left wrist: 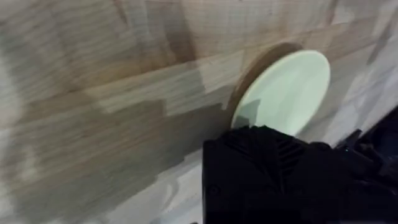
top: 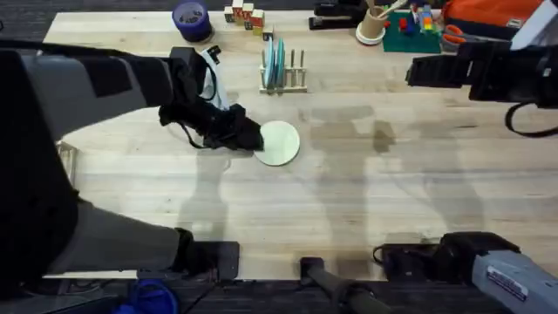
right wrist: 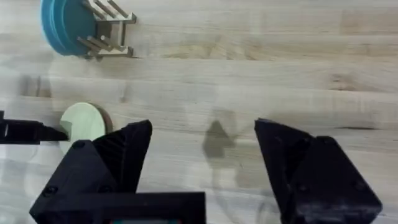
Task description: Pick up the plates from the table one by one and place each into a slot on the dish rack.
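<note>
**Left gripper at the cream plate, right gripper waiting open**

The left gripper [top: 248, 139] reaches out low over the light wooden worktop [top: 392, 201] and sits at the edge of a pale cream plate [top: 279, 143]. The plate lies near the middle of the worktop, on the side of the gripper away from the left arm's base. In the left wrist view the same plate [left wrist: 287, 90] appears just beyond the gripper's black body, with its near rim hidden behind it and its far rim casting a shadow on the wood. This gripper's fingers are together, but I cannot tell whether they hold the plate.

Past the plate, farther from the left gripper, stands the small wooden dish rack [top: 288, 74]. Blue-teal plates [top: 275, 61] stand upright between its pegs at one end, and the other pegs are bare.

The right gripper [right wrist: 205, 158] hovers above bare wood with its two black fingers [right wrist: 118, 152] spread wide apart and nothing between them. From its wrist view, the cream plate [right wrist: 84, 121] lies off to one side, and the dish rack [right wrist: 109, 28] with its blue-teal plates [right wrist: 65, 22] is beyond that.
</note>
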Controlling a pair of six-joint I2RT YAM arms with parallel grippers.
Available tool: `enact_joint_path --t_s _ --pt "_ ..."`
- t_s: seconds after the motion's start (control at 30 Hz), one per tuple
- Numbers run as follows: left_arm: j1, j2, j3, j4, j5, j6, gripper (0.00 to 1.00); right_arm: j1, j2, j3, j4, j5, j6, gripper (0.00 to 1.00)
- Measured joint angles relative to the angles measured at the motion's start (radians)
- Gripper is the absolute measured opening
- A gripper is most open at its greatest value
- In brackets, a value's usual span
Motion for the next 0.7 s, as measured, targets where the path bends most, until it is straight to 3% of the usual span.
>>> enact_joint_path --t_s 0.23,0.7 --pt "0.000 0.033 0.010 0.000 0.040 0.000 0.040 0.000 0.000 0.000 0.000 0.000 0.000 0.995" --pt "0.001 0.034 0.010 0.000 0.042 0.000 0.041 0.000 0.000 0.000 0.000 0.000 0.000 0.994"
